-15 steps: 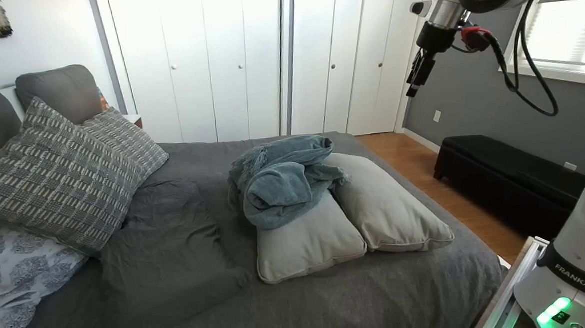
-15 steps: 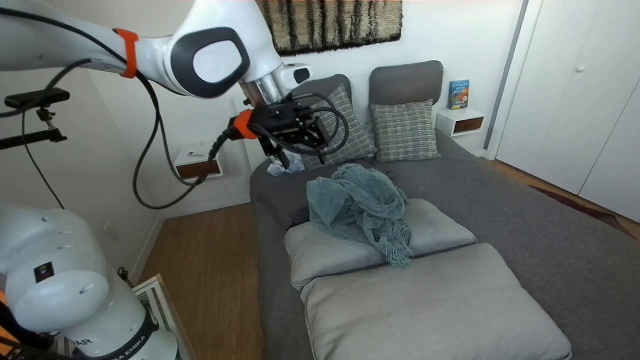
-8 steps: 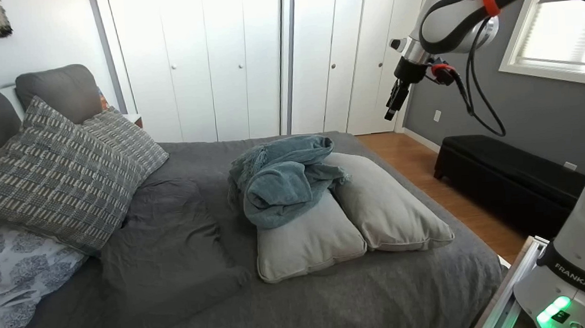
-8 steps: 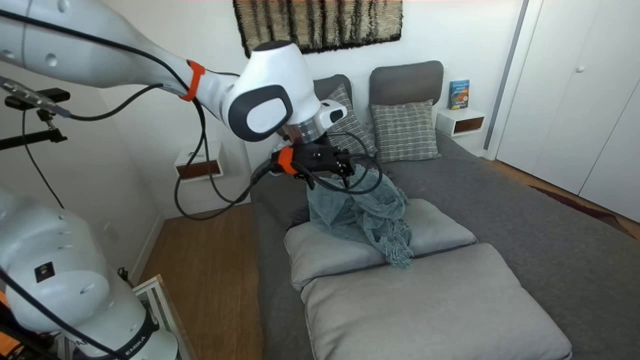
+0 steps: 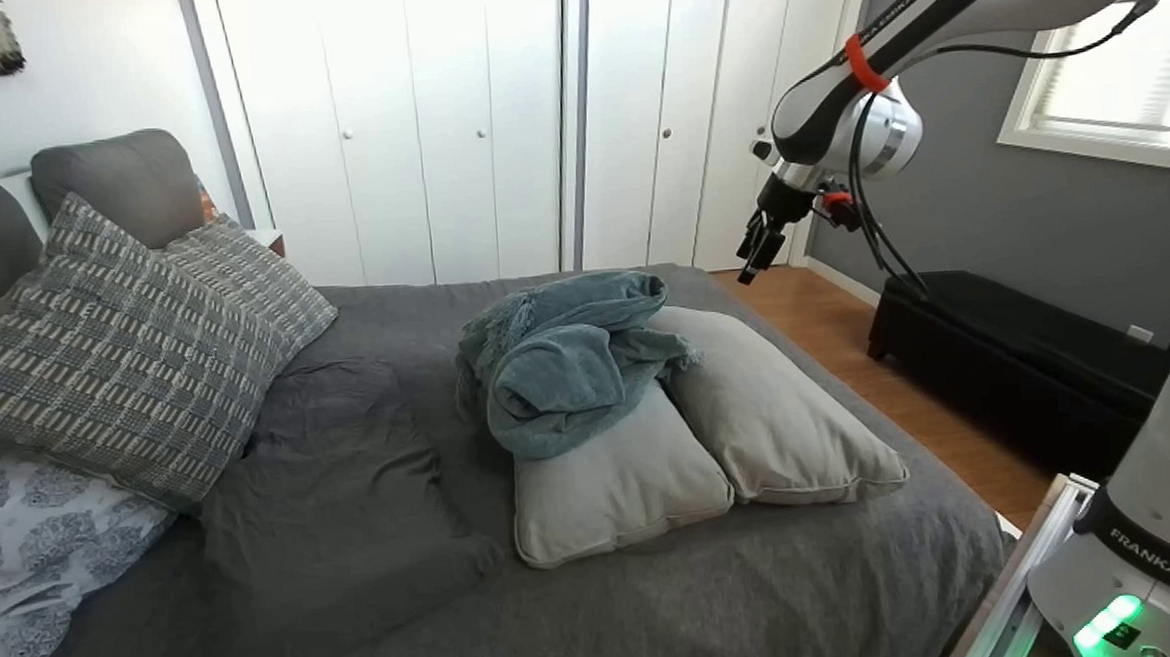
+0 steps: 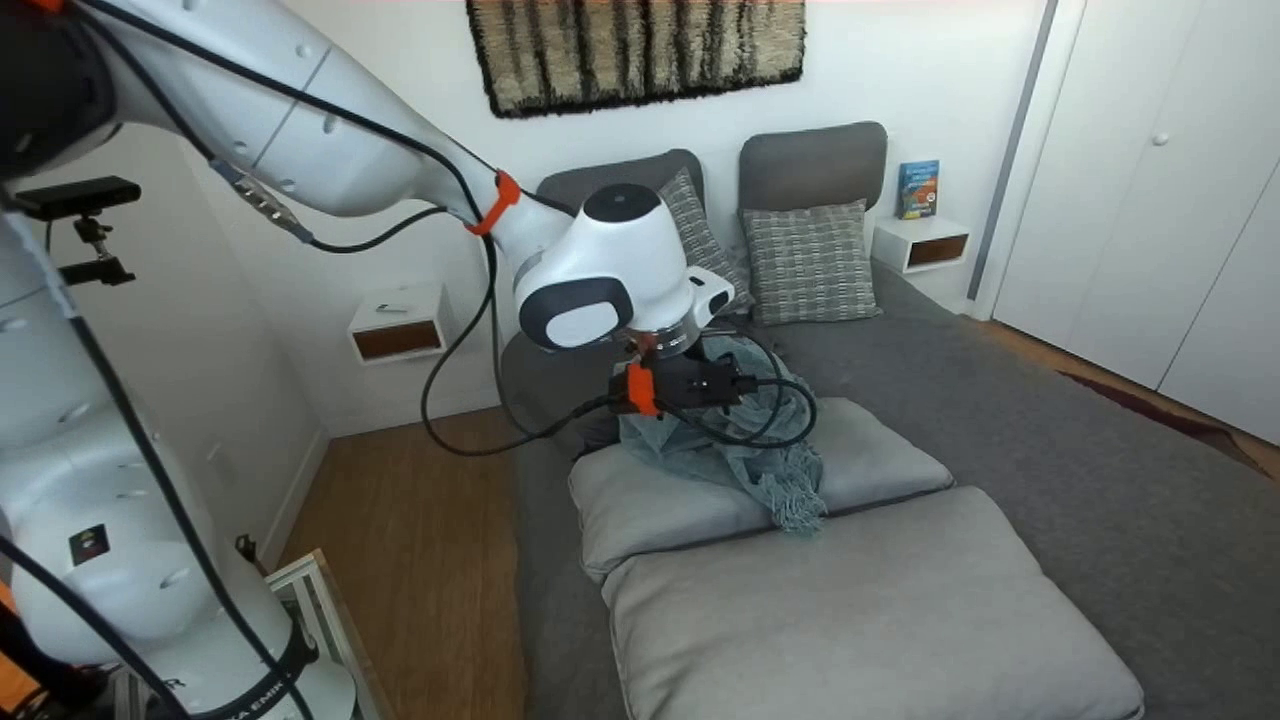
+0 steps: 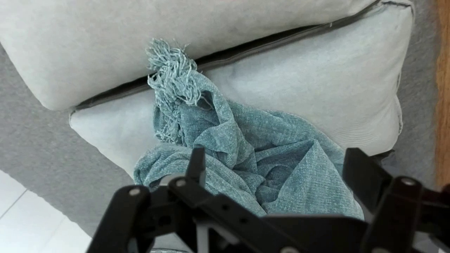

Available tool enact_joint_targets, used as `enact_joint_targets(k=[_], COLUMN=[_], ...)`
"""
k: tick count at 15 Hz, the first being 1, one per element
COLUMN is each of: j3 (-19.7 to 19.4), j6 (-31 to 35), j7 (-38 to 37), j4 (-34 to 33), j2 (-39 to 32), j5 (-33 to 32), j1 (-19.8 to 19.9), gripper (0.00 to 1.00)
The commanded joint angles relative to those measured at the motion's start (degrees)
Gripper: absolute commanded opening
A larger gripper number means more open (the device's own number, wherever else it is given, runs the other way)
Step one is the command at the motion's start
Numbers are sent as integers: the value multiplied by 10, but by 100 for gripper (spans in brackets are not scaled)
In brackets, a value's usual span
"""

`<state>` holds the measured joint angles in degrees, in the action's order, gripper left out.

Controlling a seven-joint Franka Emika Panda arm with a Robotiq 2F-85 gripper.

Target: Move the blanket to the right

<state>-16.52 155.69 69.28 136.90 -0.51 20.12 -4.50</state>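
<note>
The blue-green fringed blanket lies bunched on a light grey cushion; it shows in both exterior views [image 5: 562,375] [image 6: 785,480] and in the wrist view [image 7: 313,182]. My gripper [image 5: 750,272] hangs in the air, apart from the blanket. In the wrist view the gripper [image 7: 275,151] is open, its two fingers wide apart with blanket folds showing beyond and between them. Nothing is held. In an exterior view the gripper body [image 6: 690,385] covers part of the blanket, and its fingertips are hidden there.
Two light grey cushions [image 5: 619,492] [image 5: 785,413] lie side by side on the grey bed [image 5: 779,589]. Patterned pillows [image 5: 126,363] lean at the headboard. A black bench [image 5: 1017,356] stands beyond the bed. Cables [image 6: 490,300] loop from the arm.
The arm has swung in over the bed and lowered, bringing my gripper down and closer to the blanket. The blanket and cushions have not moved.
</note>
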Motion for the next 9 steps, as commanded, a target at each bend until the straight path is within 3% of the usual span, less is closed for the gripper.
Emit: enact_joint_targets(k=[1,9], j3=[0,0], j6=[3,3], j7=[33,41], j4=[-10,-18], j2=[-19,-31], j5=[26,33], j1=[-1,-1], gripper=[100,100])
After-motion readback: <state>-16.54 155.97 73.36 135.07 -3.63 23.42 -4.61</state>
